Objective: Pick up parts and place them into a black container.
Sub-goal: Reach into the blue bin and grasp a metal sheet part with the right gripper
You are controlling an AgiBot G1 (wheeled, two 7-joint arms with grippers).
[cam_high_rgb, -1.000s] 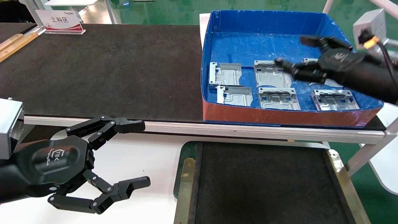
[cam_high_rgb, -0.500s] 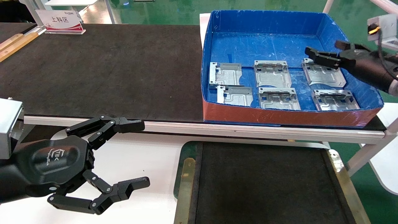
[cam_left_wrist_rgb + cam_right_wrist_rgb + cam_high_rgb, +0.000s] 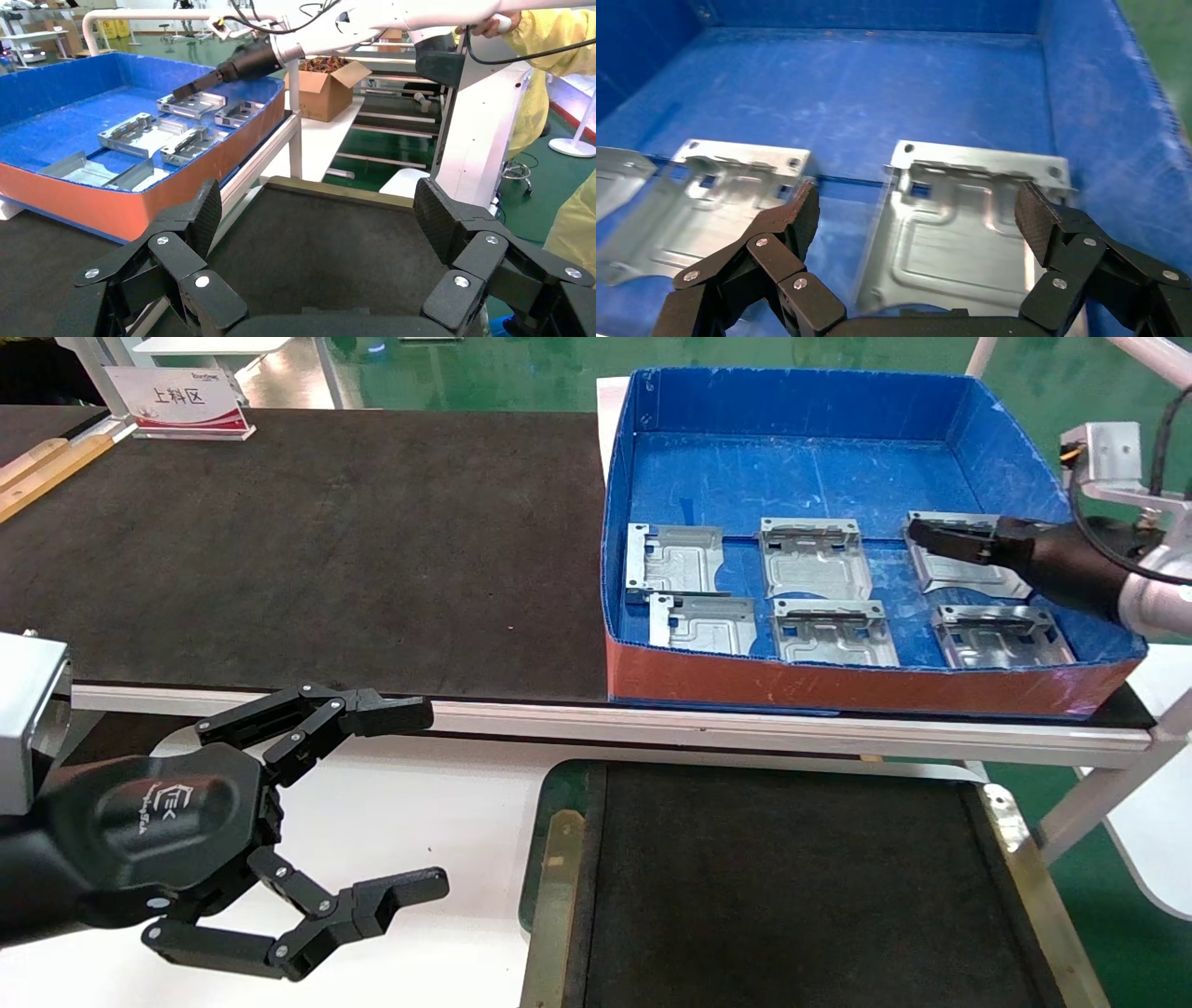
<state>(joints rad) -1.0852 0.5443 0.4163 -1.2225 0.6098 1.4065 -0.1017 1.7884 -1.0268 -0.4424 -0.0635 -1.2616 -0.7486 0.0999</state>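
Several silver-grey parts lie flat in the blue box (image 3: pixel 801 477), in two rows. My right gripper (image 3: pixel 931 537) is open and empty, low over the back right part (image 3: pixel 968 577). In the right wrist view that part (image 3: pixel 968 217) lies between the spread fingers of my right gripper (image 3: pixel 919 207), with a neighbouring part (image 3: pixel 715 203) beside it. The black container (image 3: pixel 557 868) sits at the near centre with a bare felt bottom. My left gripper (image 3: pixel 424 798) is open and empty, parked at the near left; in its wrist view the left gripper (image 3: pixel 316 217) faces the container (image 3: pixel 330 193).
The blue box has a red front wall (image 3: pixel 866 686) and tall blue sides. It stands on a long black mat-covered table (image 3: pixel 307 542) with a metal front rail (image 3: pixel 745 728). A white sign (image 3: pixel 182 400) stands at the far left.
My right gripper has swung from over the middle back part to the right, turned, and come down over the back right part. The left arm has not moved.
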